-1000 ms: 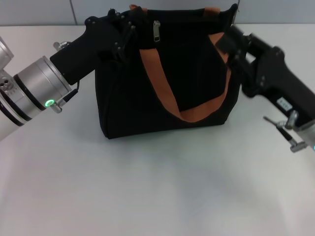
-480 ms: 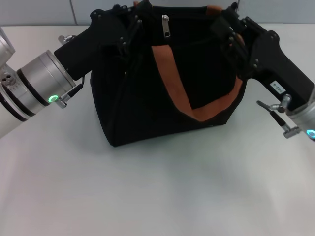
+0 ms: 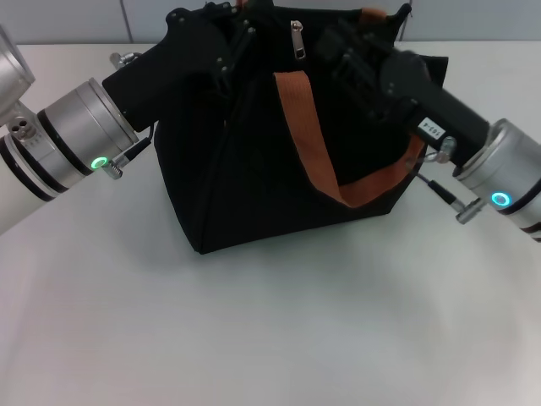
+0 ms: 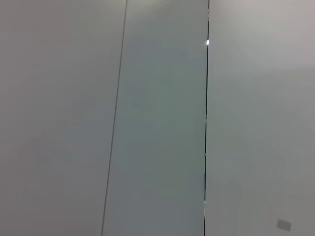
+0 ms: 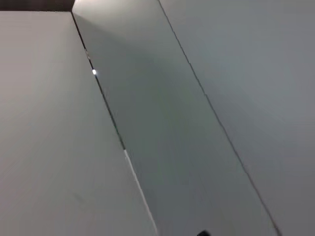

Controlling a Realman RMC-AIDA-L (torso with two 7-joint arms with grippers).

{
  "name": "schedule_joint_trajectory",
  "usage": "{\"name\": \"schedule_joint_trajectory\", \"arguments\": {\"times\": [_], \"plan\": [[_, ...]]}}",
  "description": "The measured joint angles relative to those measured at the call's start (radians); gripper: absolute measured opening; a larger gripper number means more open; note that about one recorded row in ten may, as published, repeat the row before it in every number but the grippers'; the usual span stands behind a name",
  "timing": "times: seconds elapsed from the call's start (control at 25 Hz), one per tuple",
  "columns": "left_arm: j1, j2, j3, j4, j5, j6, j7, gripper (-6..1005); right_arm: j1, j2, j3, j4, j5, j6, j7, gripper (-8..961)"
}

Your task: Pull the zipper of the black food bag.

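The black food bag (image 3: 279,152) stands on the white table (image 3: 254,338), its zipper (image 3: 297,40) hanging at twelve o'clock. The left pincer (image 3: 226,34) presses the bag's ten o'clock corner and the right pincer (image 3: 338,42) sits just beside the zipper at one o'clock. Whether either is open or closed I cannot tell.

Black food bag (image 3: 254,178): boxy fabric tote w/ rust-orange strap handles, standing upright on the white desk (image 3: 254,338), far centre of head view. Front strap hangs in a loop down the front face; front panel creased diagonally, top left corner pulled up. Zipper (image 3: 297,40): small silver pull tab hanging down at the top edge, approx mid-span (track itself hard to make out, black on black).
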Motion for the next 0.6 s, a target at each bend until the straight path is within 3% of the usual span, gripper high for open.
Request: {"name": "schedule_joint_trajectory", "arguments": {"times": [0.36, 0.6], "plan": [[-0.001, 0.000, 0.000, 0.000, -0.002, -0.001, 0.000, 46, 0.015, -0.002, -0.039, -0.066, 0.000, -0.007, 0.179, 284], [-0.015, 0.000, 0.000, -0.017, -0.003, -0.005, 0.002, 48, 0.066, -0.001, -0.059, -0.070, -0.004, 0.065, 0.245, 284]]}}
